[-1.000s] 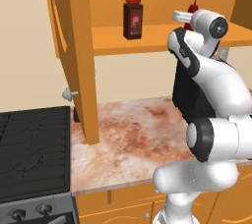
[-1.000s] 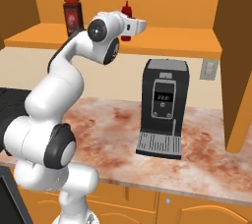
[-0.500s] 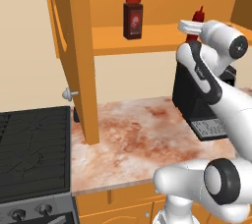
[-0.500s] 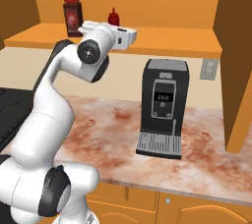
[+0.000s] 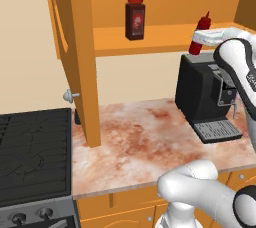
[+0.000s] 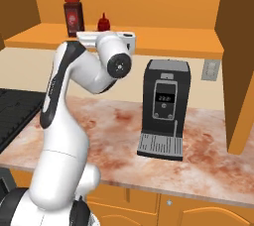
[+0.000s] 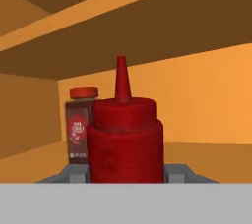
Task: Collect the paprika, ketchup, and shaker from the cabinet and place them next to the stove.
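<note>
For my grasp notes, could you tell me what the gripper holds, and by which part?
The gripper is shut on the ketchup, clamping the lower body from both sides.

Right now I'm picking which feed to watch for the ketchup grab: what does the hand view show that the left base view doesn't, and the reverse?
Hand view: the claw shut on the ketchup, fingertips flanking it. Left base view: the stove, the coffee machine, the cabinet door and the counter. Both: the ketchup and the paprika on the shelf.
</note>
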### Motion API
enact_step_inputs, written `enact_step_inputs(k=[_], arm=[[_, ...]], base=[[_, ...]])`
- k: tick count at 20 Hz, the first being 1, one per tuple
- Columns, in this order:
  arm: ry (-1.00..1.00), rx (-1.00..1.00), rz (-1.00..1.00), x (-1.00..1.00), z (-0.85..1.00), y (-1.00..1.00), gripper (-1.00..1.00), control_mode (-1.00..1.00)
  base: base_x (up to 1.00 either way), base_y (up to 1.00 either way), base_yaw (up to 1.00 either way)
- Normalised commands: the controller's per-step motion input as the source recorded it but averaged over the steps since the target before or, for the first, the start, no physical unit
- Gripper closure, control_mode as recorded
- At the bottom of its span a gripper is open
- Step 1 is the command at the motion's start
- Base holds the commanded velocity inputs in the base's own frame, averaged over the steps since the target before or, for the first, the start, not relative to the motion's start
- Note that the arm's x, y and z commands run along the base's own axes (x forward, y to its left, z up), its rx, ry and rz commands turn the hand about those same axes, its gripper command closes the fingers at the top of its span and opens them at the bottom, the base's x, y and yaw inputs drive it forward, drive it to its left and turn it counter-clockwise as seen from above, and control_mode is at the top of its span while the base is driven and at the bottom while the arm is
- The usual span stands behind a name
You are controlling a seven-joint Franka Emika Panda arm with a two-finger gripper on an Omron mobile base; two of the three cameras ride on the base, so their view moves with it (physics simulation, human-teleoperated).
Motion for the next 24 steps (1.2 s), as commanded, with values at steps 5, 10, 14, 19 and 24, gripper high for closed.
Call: enact_step_inputs(k=[5, 10, 14, 19, 24], arm=[[0.00, -0.09, 0.54, -0.15, -0.32, 0.47, 1.00, -1.00], [0.00, -0.10, 0.54, -0.04, -0.57, 0.66, 1.00, -1.00], [-0.01, -0.07, 0.51, 0.00, -0.75, 0.74, 1.00, -1.00], [-0.01, -0.06, 0.46, -0.05, -0.70, 0.78, 1.00, -1.00], [0.00, -0.01, 0.35, -0.04, -0.61, 0.79, 1.00, -1.00]], base=[[0.00, 0.00, 0.00], [0.00, 0.00, 0.00], [0.00, 0.00, 0.00], [0.00, 0.00, 0.00], [0.00, 0.00, 0.00]])
